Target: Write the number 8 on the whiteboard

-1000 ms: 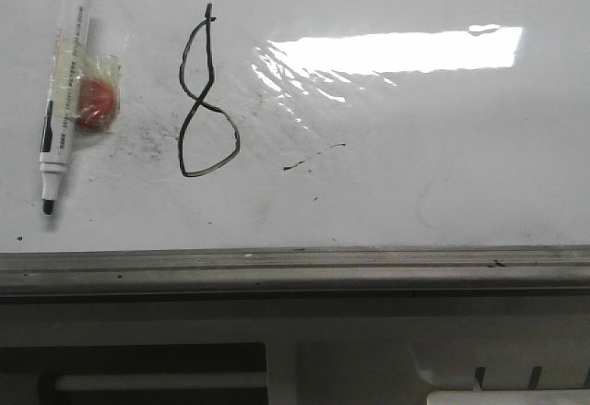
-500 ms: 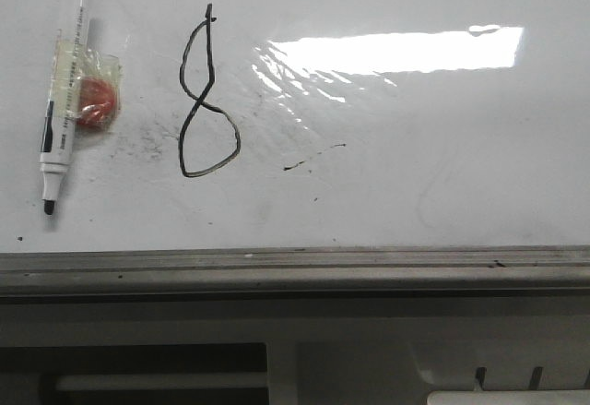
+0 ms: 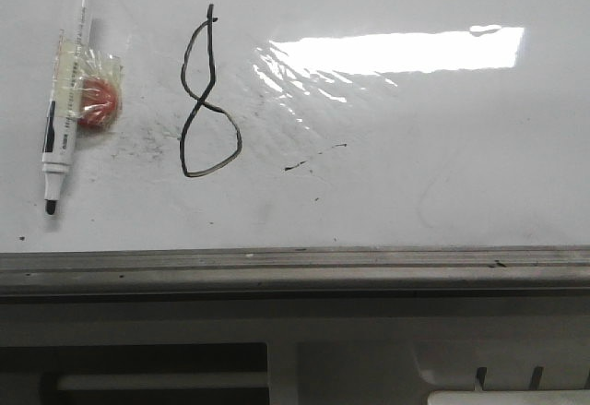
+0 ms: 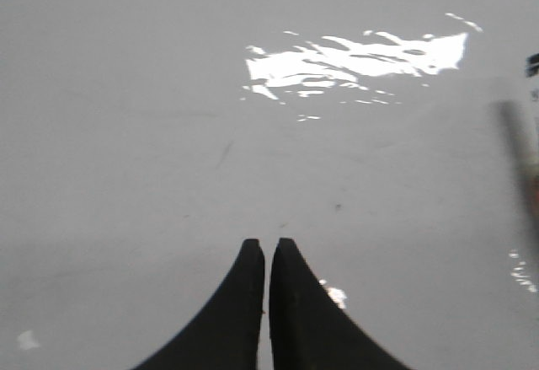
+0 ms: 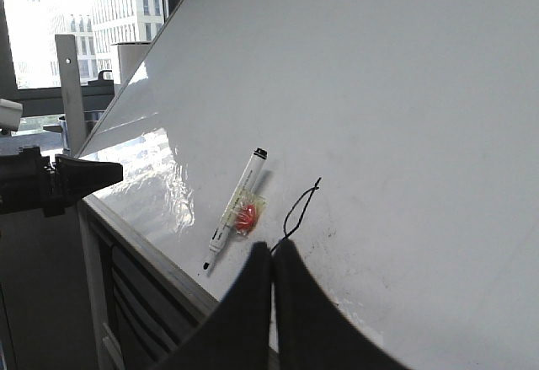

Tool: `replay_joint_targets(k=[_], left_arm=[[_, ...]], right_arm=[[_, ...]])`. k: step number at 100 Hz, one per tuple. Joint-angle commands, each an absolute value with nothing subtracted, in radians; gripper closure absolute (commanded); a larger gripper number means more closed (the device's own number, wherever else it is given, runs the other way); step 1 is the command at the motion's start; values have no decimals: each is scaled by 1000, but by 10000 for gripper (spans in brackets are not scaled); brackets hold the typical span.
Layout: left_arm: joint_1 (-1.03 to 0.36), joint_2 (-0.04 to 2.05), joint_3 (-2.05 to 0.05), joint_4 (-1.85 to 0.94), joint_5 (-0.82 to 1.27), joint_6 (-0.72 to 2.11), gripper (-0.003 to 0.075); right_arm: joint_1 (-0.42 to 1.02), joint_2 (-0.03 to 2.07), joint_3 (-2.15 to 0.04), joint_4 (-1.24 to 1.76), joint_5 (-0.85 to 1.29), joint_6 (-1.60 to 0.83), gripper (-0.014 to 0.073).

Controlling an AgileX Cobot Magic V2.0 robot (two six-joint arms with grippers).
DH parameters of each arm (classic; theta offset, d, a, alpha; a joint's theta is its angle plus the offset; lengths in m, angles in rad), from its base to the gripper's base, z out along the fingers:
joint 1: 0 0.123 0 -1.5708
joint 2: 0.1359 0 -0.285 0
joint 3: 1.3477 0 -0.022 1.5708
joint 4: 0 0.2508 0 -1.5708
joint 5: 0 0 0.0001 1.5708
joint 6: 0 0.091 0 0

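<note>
A thin black number 8 (image 3: 208, 96) is drawn on the glossy whiteboard (image 3: 415, 165), left of a bright light reflection. In the right wrist view the number 8 (image 5: 301, 206) has its lower loop hidden behind my fingers. A white marker (image 3: 66, 87) with a black cap and bare tip lies to the left of the figure, a red round piece (image 3: 97, 101) taped to it; the marker (image 5: 236, 208) shows in the right wrist view too. My left gripper (image 4: 267, 243) is shut and empty over bare board. My right gripper (image 5: 273, 245) is shut and empty, away from the marker.
A grey metal edge rail (image 3: 295, 267) runs along the board's near side. Small black smudges and a short dash mark (image 3: 313, 158) lie right of the figure. In the right wrist view my left arm (image 5: 50, 183) reaches in from the board's end, with windows behind.
</note>
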State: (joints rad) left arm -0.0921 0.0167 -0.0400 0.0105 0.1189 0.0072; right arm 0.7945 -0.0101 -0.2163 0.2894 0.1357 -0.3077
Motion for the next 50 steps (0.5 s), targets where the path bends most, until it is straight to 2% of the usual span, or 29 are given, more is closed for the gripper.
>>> replay_joint_targets(k=[1, 16, 35, 50], left_arm=[[-37, 2, -37, 0, 53, -24, 741], [18, -34, 34, -34, 51, -52, 741], [37, -34, 34, -40, 301, -65, 741], [37, -34, 34, -14, 297, -105, 741]], right_arm=[[796, -22, -239, 282, 57, -319, 657], [796, -22, -239, 282, 59, -319, 657], [796, -22, -239, 282, 57, -319, 657], [796, -22, -239, 282, 59, -319, 657]])
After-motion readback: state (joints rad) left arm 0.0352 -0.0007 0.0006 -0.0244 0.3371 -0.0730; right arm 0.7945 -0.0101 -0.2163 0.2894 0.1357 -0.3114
